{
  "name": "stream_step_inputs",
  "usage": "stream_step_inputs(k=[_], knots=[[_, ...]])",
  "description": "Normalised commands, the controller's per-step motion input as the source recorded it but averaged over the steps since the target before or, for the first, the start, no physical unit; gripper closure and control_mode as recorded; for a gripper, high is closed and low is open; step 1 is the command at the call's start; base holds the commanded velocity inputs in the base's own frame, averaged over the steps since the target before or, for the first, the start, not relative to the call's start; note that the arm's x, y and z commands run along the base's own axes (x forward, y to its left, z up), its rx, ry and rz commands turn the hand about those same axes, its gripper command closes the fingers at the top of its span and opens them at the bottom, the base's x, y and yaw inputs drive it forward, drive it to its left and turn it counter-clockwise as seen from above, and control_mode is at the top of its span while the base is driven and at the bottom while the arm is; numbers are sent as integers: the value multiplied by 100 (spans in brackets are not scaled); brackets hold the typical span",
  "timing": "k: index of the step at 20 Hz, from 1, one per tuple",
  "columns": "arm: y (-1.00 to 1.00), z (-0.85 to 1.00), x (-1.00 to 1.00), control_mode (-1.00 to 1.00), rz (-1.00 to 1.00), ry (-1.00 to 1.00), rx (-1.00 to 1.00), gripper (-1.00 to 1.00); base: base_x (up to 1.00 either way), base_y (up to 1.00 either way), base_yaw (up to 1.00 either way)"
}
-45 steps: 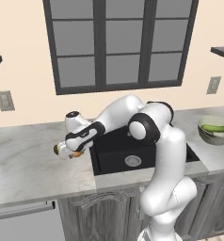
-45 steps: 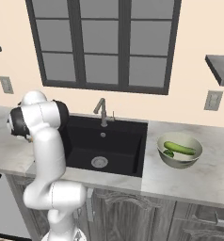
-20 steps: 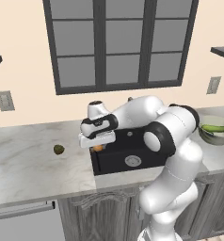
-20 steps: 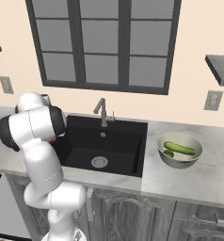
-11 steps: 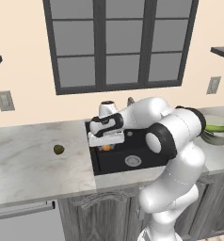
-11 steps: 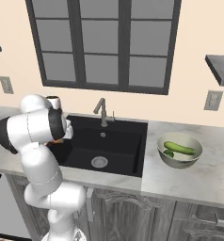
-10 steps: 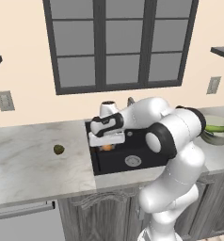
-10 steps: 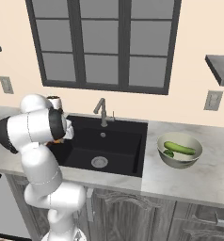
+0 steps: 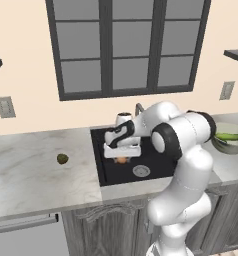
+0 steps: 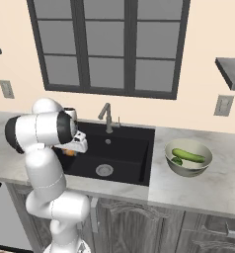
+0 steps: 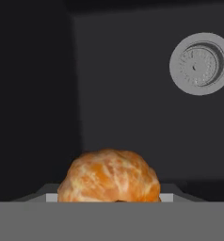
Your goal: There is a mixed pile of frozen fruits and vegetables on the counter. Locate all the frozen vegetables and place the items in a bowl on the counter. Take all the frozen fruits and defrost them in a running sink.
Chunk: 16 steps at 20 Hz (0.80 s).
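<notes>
- From the left base view, I had carried my claw (image 9: 121, 159) off the counter (image 9: 36, 170) and out over the sink (image 9: 107, 172) during the last couple of seconds; it hung above the basin's left half, the orange fruit (image 9: 121, 160) showing just beneath it. The olive-brown fruit (image 9: 62, 158) lay alone on the stone well to the left of the basin, so I judged one fruit was nearly delivered and one was left to fetch. The bowl (image 9: 226, 146) sat at the far right with the cucumber (image 9: 228, 136) across it.
- From the right base view, my arm had swung forward from the left; the claw (image 10: 71, 150) was over the sink's left side, a speck of orange at it. The faucet (image 10: 106, 116) stood behind the basin, and I could see no water. The bowl (image 10: 173, 163) held the cucumber (image 10: 188, 155) and the shiny dark green piece (image 10: 176, 161), so the vegetables looked done.
- From the hand view, the orange fruit (image 11: 109, 177) sat at the bottom, gripped between my fingers, with the black sink floor below and the round metal drain (image 11: 200, 63) at upper right.
- The room was a kitchen: marbled stone over dark wood cabinets, a dark-framed window (image 9: 126, 45) above the sink, peach walls.
</notes>
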Motion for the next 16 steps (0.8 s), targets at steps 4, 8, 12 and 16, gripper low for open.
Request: stream_step_inputs(k=[4, 8, 12, 16], knots=[[-32, -50, 27, -100, -5, 1, -4, 100, 0, 0, 0], [-13, -46, 27, -100, -6, -1, -6, 100, 0, 0, 0], [-3, -42, 27, -100, -3, -2, -3, 100, 0, 0, 0], [-2, -31, 24, -100, -1, -3, -1, 100, 0, 0, 0]])
